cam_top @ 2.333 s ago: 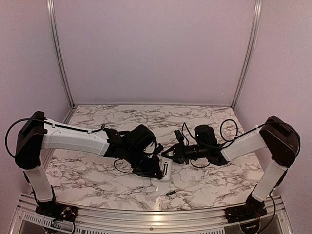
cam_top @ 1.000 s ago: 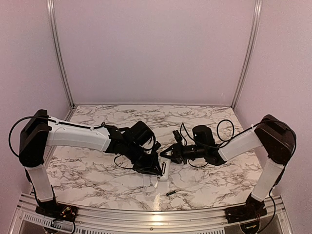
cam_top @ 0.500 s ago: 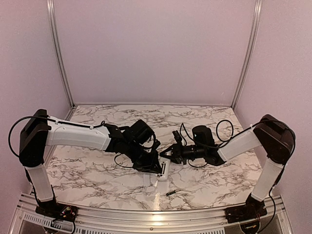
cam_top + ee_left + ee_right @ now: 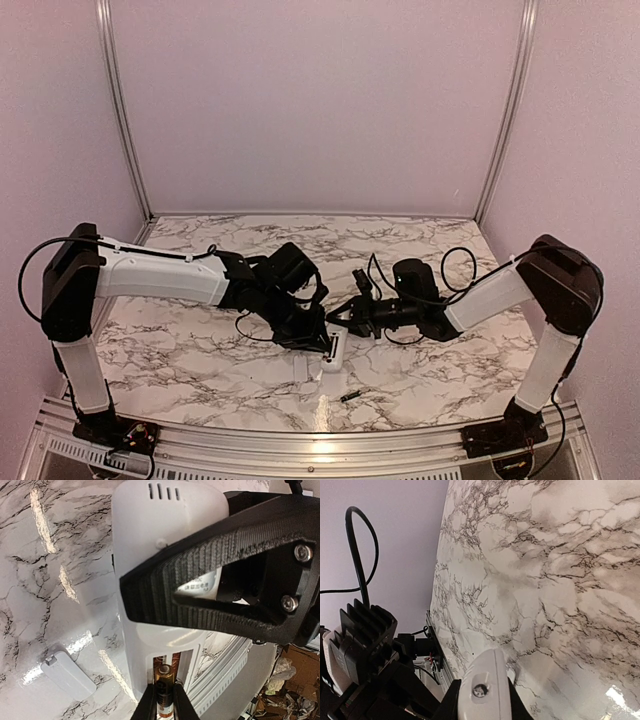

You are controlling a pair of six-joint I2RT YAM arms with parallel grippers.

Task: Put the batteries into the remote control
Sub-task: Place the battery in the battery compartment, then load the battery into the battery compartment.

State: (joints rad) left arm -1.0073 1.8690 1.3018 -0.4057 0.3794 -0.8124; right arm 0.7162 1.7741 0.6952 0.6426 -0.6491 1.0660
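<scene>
The white remote control [image 4: 150,555] lies back up with its battery bay open. My right gripper [image 4: 345,316] is shut across the remote's far end; its black fingers [image 4: 225,580] cross the remote in the left wrist view, and the remote's rounded end [image 4: 487,672] sits between them in the right wrist view. My left gripper [image 4: 164,689] is shut on a dark battery [image 4: 165,676] with a metallic tip, whose tip lies in the bay's left slot. The other battery [image 4: 350,396] lies on the table near the front edge.
The remote's white battery cover [image 4: 67,672] lies flat on the marble table just left of the remote, and it also shows in the top view [image 4: 301,368]. A metal rail [image 4: 300,440] runs along the table's front edge. Cables hang from both wrists.
My left gripper has moved a little away from the table's front edge, bringing the battery to the remote's bay. My right arm has shifted slightly left, still holding the remote.
</scene>
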